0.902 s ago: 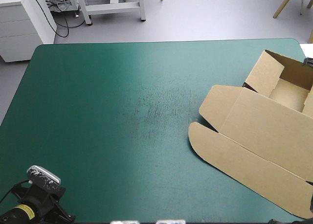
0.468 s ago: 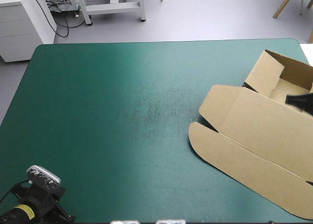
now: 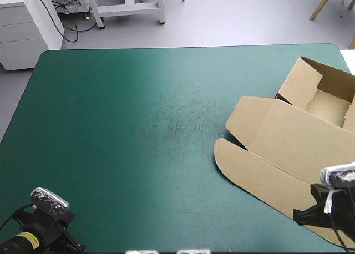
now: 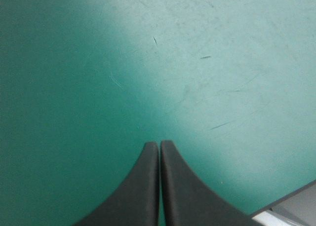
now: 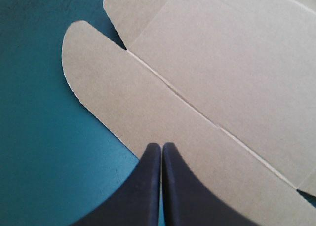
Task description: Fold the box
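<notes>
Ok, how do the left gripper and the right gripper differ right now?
The left gripper hangs over bare teal-green cover at its near left corner; the right gripper is over the box, at its rounded flap's edge. The left gripper has no board ahead; the right gripper faces the flat lid. Both are shut, empty.

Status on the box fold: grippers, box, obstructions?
Left gripper shut over bare teal-green cover. Right gripper shut above the box, at its lid flap. Open tray, lid flat. Nothing in the way.
</notes>
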`<control>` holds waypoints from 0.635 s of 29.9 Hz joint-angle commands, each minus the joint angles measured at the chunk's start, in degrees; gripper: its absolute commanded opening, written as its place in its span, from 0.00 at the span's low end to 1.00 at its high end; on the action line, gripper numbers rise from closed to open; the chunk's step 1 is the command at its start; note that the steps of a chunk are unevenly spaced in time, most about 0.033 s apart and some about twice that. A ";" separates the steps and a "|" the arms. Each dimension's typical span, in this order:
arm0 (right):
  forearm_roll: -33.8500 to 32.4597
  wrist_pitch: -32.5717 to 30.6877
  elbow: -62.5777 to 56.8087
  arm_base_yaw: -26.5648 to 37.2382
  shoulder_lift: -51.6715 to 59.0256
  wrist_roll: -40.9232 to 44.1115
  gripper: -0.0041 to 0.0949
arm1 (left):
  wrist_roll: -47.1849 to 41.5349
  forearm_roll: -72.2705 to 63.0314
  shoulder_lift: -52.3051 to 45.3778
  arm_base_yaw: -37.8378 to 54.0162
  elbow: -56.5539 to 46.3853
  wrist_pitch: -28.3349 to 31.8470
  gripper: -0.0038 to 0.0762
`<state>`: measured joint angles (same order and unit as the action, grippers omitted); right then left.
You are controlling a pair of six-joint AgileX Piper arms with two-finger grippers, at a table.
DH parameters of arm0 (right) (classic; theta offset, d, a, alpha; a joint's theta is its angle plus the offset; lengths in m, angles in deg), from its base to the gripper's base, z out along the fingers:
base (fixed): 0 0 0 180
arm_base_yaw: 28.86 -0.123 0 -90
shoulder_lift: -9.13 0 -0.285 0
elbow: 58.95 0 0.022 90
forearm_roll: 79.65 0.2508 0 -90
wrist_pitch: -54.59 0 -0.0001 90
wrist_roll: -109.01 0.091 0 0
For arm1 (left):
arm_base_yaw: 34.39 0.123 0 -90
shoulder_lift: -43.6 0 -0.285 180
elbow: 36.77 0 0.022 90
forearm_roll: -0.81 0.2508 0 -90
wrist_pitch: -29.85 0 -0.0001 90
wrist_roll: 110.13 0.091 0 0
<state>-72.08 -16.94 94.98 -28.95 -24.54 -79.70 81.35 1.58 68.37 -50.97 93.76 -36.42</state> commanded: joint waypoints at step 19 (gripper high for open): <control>0.53 7.70 -14.00 -0.21 7.42 -0.22 0.03 | -0.56 -0.28 0.58 -0.27 1.51 3.02 0.04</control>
<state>-72.04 -13.81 79.92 -28.95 -16.28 -79.70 81.35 1.58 68.37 -50.97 93.76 -36.42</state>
